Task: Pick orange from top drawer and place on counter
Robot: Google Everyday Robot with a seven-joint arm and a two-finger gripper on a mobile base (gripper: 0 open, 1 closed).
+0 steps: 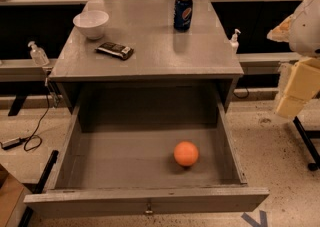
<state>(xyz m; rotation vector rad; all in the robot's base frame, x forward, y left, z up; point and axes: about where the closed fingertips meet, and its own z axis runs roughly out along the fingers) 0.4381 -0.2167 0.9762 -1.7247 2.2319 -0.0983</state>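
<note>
The orange (pixel 186 153) lies on the floor of the open top drawer (pixel 145 202), right of the middle and towards the front. The drawer is pulled fully out of the grey cabinet, and its flat front panel with a small metal pull faces me. The counter (pixel 165 46) is the grey top of the cabinet behind it. My gripper (pixel 292 98) hangs at the right edge of the view, outside the drawer's right wall, above the floor, well to the right of and higher than the orange. It holds nothing that I can see.
On the counter stand a white bowl (pixel 91 23) at the back left, a dark snack packet (pixel 114 50) in front of it and a blue soda can (pixel 183 13) at the back. Sanitiser bottles (pixel 38 53) stand beside the cabinet. Cables lie on the floor at left.
</note>
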